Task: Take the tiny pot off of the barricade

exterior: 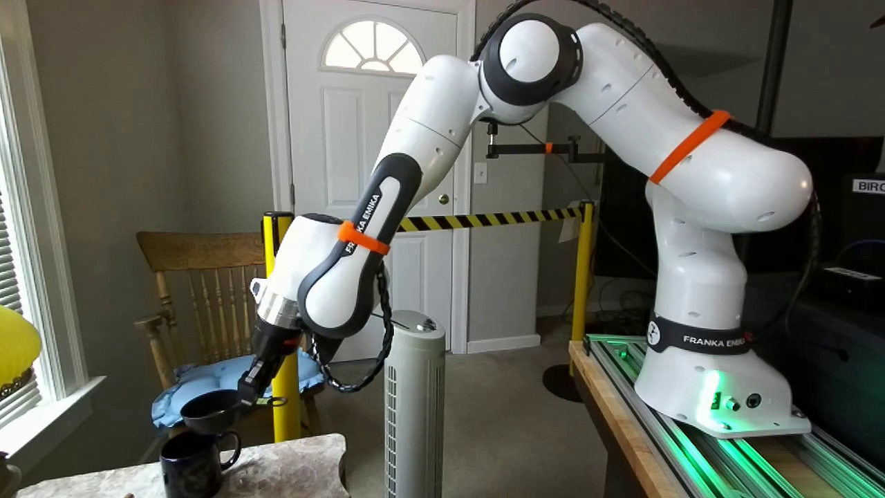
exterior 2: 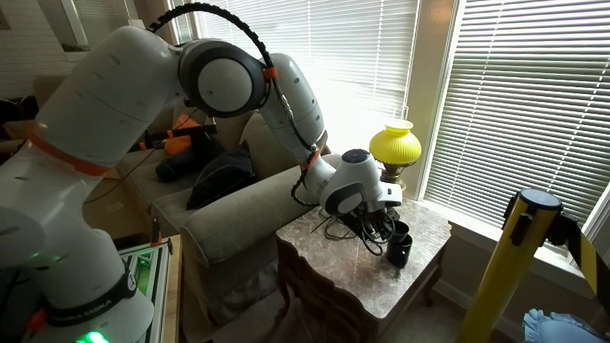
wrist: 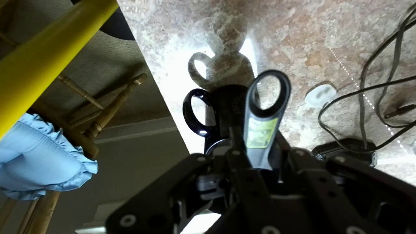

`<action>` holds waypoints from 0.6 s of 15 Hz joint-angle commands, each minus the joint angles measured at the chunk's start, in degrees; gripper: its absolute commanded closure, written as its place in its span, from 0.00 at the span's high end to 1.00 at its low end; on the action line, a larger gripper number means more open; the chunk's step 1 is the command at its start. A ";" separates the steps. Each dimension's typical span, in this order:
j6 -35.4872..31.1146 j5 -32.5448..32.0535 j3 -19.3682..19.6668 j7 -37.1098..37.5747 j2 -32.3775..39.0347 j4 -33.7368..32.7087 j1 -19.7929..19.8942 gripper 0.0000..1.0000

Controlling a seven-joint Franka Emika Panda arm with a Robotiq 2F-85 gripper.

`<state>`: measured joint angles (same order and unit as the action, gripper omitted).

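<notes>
My gripper is shut on the handle of the tiny pot. The pot is dark and upright, directly above the larger black mug; whether it touches the rim I cannot tell. The pot and the mug also show in an exterior view. In the wrist view, the pot's grey handle, with ring end and yellow label, stands between my fingers; its bowl is hidden. The barricade has yellow posts and striped tape, apart from the pot. A yellow post shows in the wrist view.
The mug stands on a marble-topped table. Cables and a yellow lamp are on it. A tower fan and a wooden chair with a blue cushion stand near. A sofa arm borders the table.
</notes>
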<state>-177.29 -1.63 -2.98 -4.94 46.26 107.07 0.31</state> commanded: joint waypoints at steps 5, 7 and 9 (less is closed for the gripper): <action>0.47 0.87 -0.21 1.97 1.94 -3.23 0.01 0.06; 0.45 0.83 0.41 2.73 2.86 -4.88 -0.62 0.06; 0.33 0.55 0.55 2.79 3.71 -6.10 -0.86 0.06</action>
<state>-177.28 -1.48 -2.98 -3.26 47.21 104.49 0.37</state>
